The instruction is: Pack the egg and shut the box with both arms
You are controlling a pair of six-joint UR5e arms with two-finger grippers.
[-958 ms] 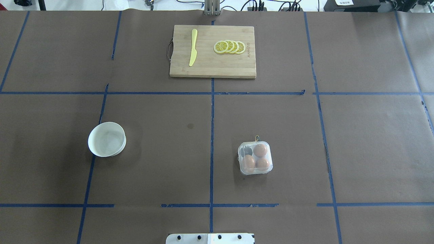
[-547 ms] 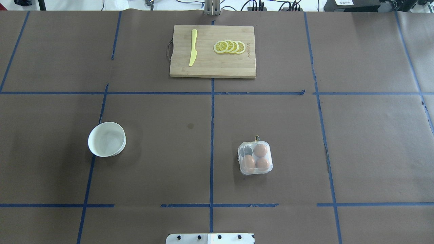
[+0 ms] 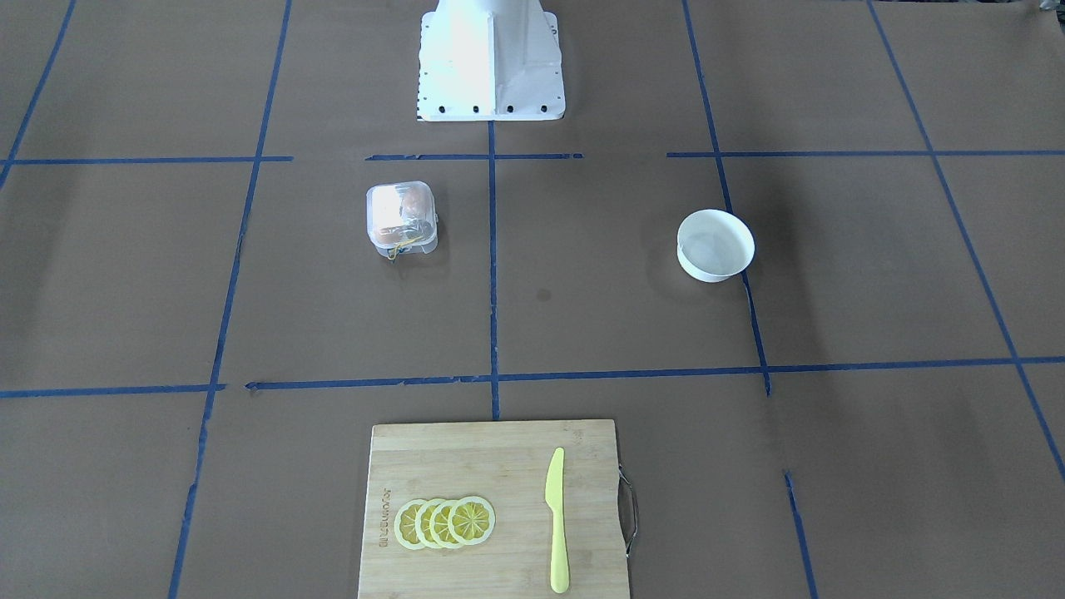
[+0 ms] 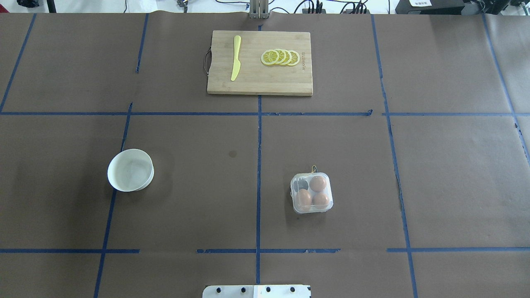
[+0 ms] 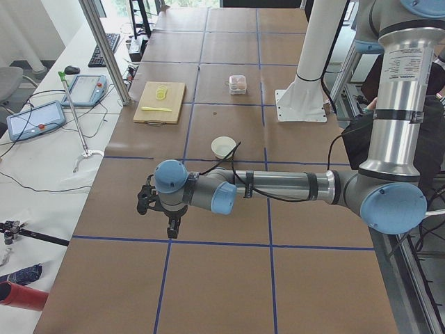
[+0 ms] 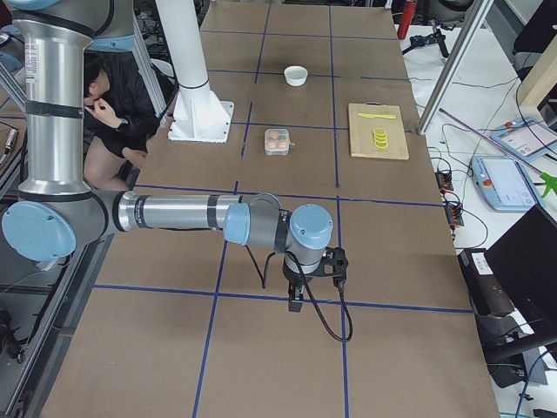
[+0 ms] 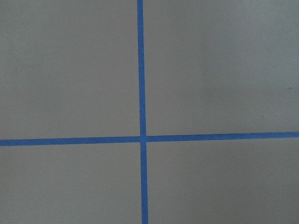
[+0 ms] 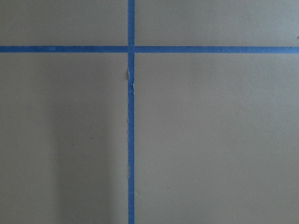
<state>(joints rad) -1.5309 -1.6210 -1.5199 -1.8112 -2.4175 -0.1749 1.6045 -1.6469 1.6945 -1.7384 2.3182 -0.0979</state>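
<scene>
We see the left arm (image 5: 278, 186) and right arm (image 6: 174, 212) stretched low and level over opposite ends of the table (image 4: 455, 165), left gripper (image 5: 171, 229) and right gripper (image 6: 294, 300) pointing down, both open and empty, far from the box (image 4: 311, 193), right of centre, holding three eggs (image 4: 318, 183).

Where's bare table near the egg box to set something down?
Bare paper lies between the white bowl and the box, across the centre tape line; also to the robot's right of the box, and between the box and the cutting board. The board is the crowded spot: the knife and lemon slices lie on it.
</scene>
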